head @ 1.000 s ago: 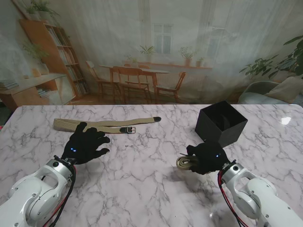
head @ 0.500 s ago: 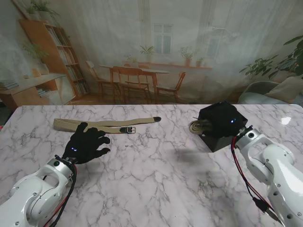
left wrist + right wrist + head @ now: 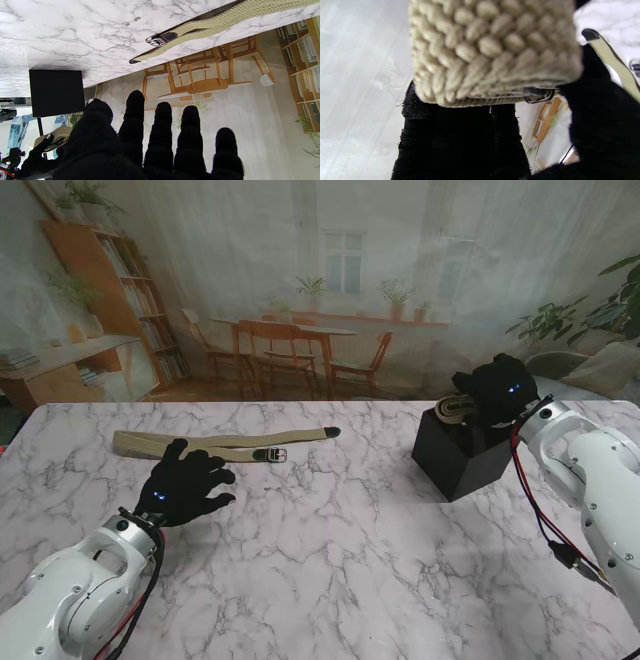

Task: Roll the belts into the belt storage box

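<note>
A black belt storage box stands on the marble table at the right, also in the left wrist view as the box. My right hand hovers above the box's far side, shut on a rolled beige woven belt; the roll fills the right wrist view and shows as the roll in the left wrist view. A second beige belt lies flat and unrolled at the far left, its buckle visible. My left hand hovers open above the table just nearer to me than that flat belt.
The marble table top spreads between the two arms. A printed backdrop of a dining room and shelves stands behind the table's far edge. My right arm's red and black cables hang beside the box.
My right hand has lifted the rolled belt from the table in front of the box, carried it away from me and up, and now holds it over the box. The left hand stayed put.
</note>
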`<state>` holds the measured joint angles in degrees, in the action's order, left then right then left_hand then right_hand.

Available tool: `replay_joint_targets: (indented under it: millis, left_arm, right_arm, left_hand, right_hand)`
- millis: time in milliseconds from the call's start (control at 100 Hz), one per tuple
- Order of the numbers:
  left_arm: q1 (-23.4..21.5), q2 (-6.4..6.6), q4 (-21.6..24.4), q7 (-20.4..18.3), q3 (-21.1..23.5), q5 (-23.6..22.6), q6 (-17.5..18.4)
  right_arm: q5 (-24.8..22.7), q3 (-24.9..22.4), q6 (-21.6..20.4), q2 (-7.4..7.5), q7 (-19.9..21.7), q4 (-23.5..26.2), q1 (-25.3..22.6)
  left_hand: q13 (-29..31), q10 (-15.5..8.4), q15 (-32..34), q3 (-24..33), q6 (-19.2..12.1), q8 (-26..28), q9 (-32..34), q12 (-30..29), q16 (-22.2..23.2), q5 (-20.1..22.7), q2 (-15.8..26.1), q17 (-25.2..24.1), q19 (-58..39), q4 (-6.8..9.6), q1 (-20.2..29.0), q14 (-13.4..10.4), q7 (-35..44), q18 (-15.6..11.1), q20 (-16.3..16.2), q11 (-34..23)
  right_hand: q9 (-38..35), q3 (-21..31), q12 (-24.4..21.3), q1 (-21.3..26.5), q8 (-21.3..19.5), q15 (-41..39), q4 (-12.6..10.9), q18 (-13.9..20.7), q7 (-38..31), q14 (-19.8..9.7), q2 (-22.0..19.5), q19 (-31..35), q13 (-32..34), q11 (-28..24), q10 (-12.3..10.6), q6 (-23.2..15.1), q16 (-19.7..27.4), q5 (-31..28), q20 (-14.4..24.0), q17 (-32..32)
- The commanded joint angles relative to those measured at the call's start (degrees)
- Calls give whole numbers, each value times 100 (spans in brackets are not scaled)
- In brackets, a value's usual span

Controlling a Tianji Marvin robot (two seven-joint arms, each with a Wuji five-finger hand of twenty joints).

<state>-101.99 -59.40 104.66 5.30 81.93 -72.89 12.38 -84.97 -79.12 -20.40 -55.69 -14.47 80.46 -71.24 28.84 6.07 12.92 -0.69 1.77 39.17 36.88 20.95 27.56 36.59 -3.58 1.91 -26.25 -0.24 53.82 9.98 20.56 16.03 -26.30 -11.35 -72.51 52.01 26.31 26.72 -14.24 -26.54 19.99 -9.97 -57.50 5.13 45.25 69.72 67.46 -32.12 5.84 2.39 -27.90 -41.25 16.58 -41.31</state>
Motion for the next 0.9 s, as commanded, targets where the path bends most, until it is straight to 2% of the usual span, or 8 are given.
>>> replay_joint_targets:
  millis: [0,90,420,520,890]
  left_arm:
    - [16,-4,-25,-72,-32,-12,6]
    - [26,-1,-37,-69,-48,-24,8]
    - [45,2,-59,-65,-73,-28,16]
    - [50,4,-62,-70,-80,-36,20]
    - [57,6,-84,-33,-81,-50,35]
  right_arm:
    - [-30,61,32,60,60,-135,152]
    - [-113,246,49,105,60,-382,342]
    - [181,959,287,132,-139,-1286,882]
    - [383,1076,374,98,-136,-1448,969]
    - [682,1476,425,83,-262,-1931,1285]
  left_hand:
    - [35,89,37,-49,63,-60,-206,67,46,-148,238,-94,39,-100,-44,78,-45,255,-40,53]
    - [30,87,34,-48,59,-67,-201,68,45,-138,237,-102,44,-99,-47,78,-46,258,-35,51]
    - [26,92,40,-48,66,-86,-193,74,52,-144,236,-97,45,-100,-45,87,-53,260,-21,44]
    - [30,92,42,-46,73,-94,-199,74,53,-148,238,-102,44,-99,-43,81,-57,266,-18,46]
    - [28,93,42,-48,68,-109,-200,74,53,-150,237,-107,38,-99,-46,83,-63,261,-9,44]
  right_hand:
    - [-620,1072,484,1208,-362,-265,-465,166,-704,-707,-625,-53,235,-1168,-622,-1791,20,-610,30,-5]
    - [-624,1073,451,1189,-350,-236,-466,196,-702,-725,-632,-71,225,-1137,-657,-1857,38,-612,25,12]
    - [-570,1038,336,1128,-294,-121,-452,281,-692,-725,-697,-120,148,-1030,-764,-2005,111,-548,24,82]
    - [-559,1023,299,1129,-268,-94,-452,265,-698,-716,-717,-135,131,-1004,-771,-1983,133,-538,25,105]
    - [-505,984,156,1120,-211,-2,-454,284,-689,-727,-774,-179,44,-866,-834,-2046,207,-494,19,167]
